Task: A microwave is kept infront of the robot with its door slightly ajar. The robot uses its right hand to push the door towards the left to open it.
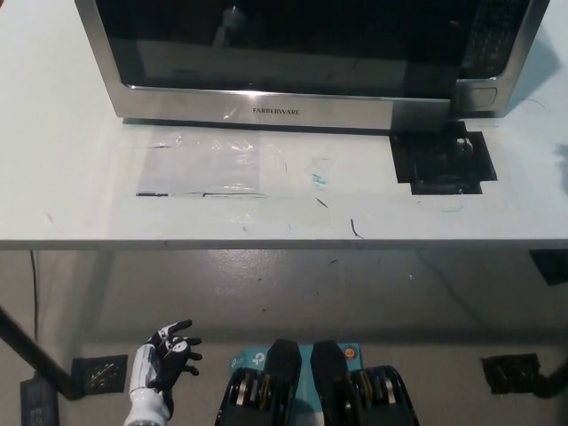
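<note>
The microwave (275, 111) stands at the back of the white table (80, 195), silver-framed with a dark glass door and a FARBERWARE label. The door's right edge (448, 98) sits slightly forward of the control panel (493, 53), so the door is a little ajar. My white left hand (167, 357) hangs below the table's front edge at the lower left, its fingers apart and holding nothing. My black right hand is out of the picture. Only a faint dark blur (563, 169) touches the right edge over the table.
A black square patch (441, 161) lies on the table under the microwave's right front corner. Clear tape or film (204, 169) is stuck to the table in front of the door. Dark floor marks (510, 373) lie beyond the table edge.
</note>
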